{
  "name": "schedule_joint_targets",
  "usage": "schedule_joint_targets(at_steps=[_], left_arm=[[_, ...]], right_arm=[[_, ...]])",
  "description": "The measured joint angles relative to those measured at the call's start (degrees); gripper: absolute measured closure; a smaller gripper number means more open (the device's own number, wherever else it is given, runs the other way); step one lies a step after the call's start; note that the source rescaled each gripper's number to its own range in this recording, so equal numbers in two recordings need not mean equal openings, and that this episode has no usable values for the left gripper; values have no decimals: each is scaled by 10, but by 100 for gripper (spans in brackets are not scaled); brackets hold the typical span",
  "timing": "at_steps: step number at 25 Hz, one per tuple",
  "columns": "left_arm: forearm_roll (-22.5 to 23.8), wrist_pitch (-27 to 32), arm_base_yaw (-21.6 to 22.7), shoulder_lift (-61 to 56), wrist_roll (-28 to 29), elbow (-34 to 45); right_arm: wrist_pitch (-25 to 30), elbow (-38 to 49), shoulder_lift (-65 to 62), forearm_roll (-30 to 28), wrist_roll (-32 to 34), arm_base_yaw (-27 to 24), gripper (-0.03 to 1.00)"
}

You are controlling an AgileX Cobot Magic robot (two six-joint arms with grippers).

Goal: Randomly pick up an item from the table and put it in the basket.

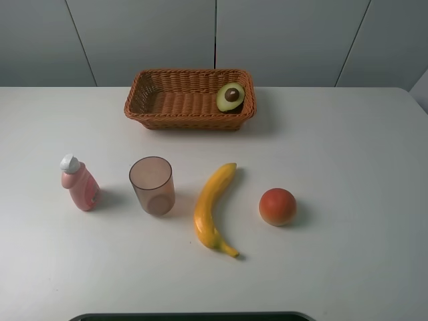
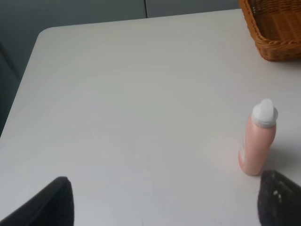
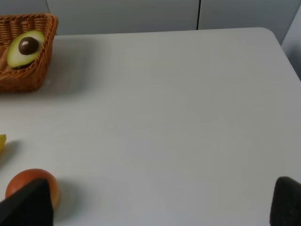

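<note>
Wicker basket [image 1: 189,97] already has the avocado half [image 1: 231,97], so we just keep both hands, left hand [image 2: 164,200] and right hand [image 3: 160,202], spread open and empty, off the worktop [image 1: 348,167].

Four loose objects in a row — pink bottle [image 1: 79,183] with white cap, upright; translucent brownish cup [image 1: 152,185], upright; yellow banana [image 1: 212,208], lying flat; orange-red round fruit [image 1: 277,206] — all standing apart.

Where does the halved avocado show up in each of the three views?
Exterior high: the halved avocado leans in the right end of the wicker basket.
Left wrist: not in view; only a basket corner shows.
Right wrist: the avocado lies inside the basket end.
Shared landmark: the basket.
</note>
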State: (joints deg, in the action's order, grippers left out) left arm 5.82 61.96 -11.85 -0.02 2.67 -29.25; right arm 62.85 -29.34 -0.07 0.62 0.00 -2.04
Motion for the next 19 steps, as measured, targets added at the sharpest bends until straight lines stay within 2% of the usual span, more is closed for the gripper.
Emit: schedule_joint_targets(at_steps=[19], left_arm=[[0, 0, 0, 0, 0, 0]], right_arm=[[0, 0, 0, 0, 0, 0, -2]])
